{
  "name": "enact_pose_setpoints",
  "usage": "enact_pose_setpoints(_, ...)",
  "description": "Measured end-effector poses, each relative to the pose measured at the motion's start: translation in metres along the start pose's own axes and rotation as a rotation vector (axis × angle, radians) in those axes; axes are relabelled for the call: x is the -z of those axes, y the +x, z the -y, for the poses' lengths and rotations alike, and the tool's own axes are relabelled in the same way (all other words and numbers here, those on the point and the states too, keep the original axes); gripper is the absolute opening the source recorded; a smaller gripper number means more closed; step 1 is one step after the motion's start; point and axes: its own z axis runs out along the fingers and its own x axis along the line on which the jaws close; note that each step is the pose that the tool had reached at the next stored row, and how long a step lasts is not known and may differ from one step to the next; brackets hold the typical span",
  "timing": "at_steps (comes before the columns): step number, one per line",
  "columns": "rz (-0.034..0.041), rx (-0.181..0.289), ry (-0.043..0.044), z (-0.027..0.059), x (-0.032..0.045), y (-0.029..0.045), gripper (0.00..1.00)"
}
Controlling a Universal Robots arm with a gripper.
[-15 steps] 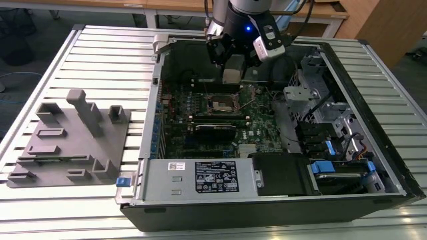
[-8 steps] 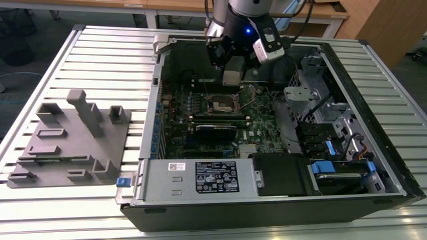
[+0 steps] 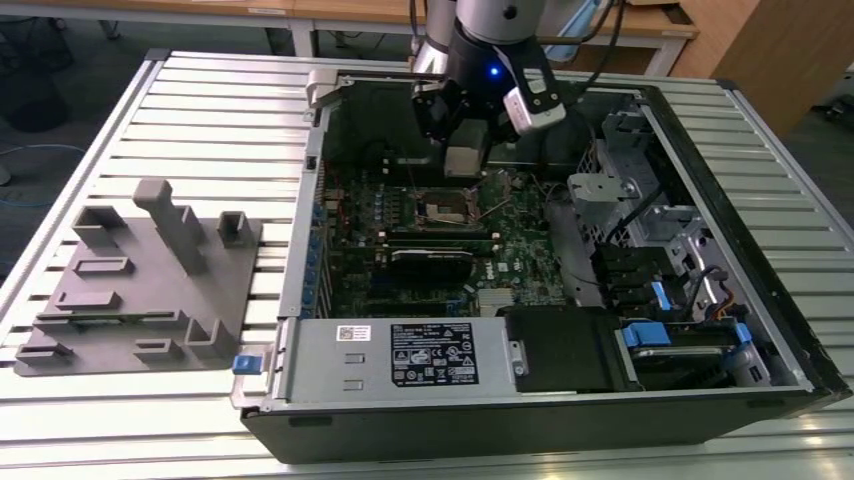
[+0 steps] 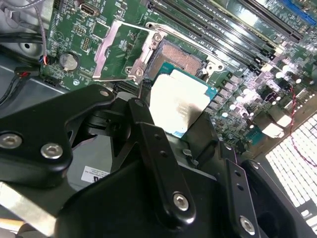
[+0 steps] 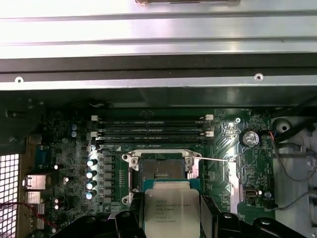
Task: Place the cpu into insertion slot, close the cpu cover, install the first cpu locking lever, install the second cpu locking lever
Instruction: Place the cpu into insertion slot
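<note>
Black claw (image 4: pixel 171 119): clenched on the cpu (image 4: pixel 181 101), a finger at either edge.
Cpu: silver top up, held over the board (image 4: pixel 69 25), near the slot (image 4: pixel 181 57), not seated.
Slot: open, pins bare.
Cover (image 4: pixel 121 49): swung back beside the slot.
Case (image 3: pixel 534 428): lying open.

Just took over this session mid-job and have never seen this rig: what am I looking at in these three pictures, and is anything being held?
One robot arm works over an open computer case on a slatted table. The exterior view looks on from off the arm; both wrist views ride on it. Its pincer grips the cpu, a small silver square, close to the insertion slot, not yet in it. The cpu cover stands flipped open. A grey fixture lies beside the case.
</note>
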Motion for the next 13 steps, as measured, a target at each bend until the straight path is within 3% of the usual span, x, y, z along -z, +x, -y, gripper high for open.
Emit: enact_pose_setpoints(13, 0.0, 0.0, 0.0001, 0.0003, -0.003, -0.0001, 0.54)
